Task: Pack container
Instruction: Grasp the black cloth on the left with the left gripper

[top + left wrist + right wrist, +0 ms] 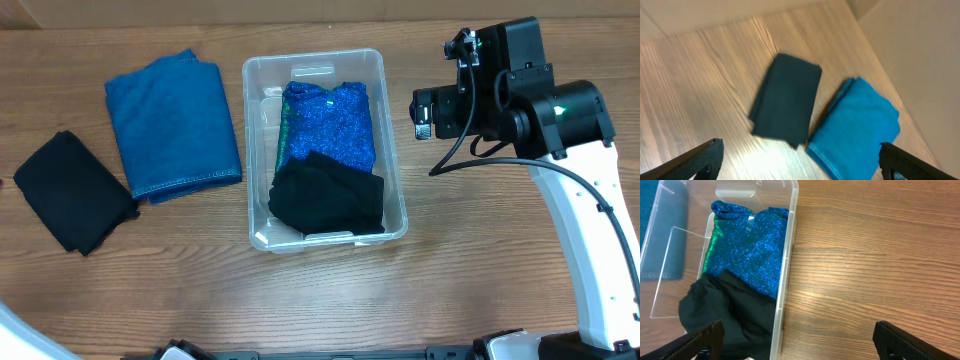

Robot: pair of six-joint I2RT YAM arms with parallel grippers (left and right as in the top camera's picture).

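Observation:
The clear container (256,150) stands mid-table. It holds a sparkly blue cloth (330,125) with a black cloth (328,195) lying on its near end. Left of the container a folded blue cloth (175,125) and a folded black cloth (75,190) lie on the table. My right gripper (422,112) hovers open and empty just right of the container. In the right wrist view the gripper (802,342) straddles the container's right wall (785,280). My left gripper (800,160) is open and empty above the folded black cloth (787,100) and the blue cloth (860,125).
The wooden table (500,260) runs right of the container under the right arm. A pale wall or board (920,50) stands beyond the blue cloth in the left wrist view.

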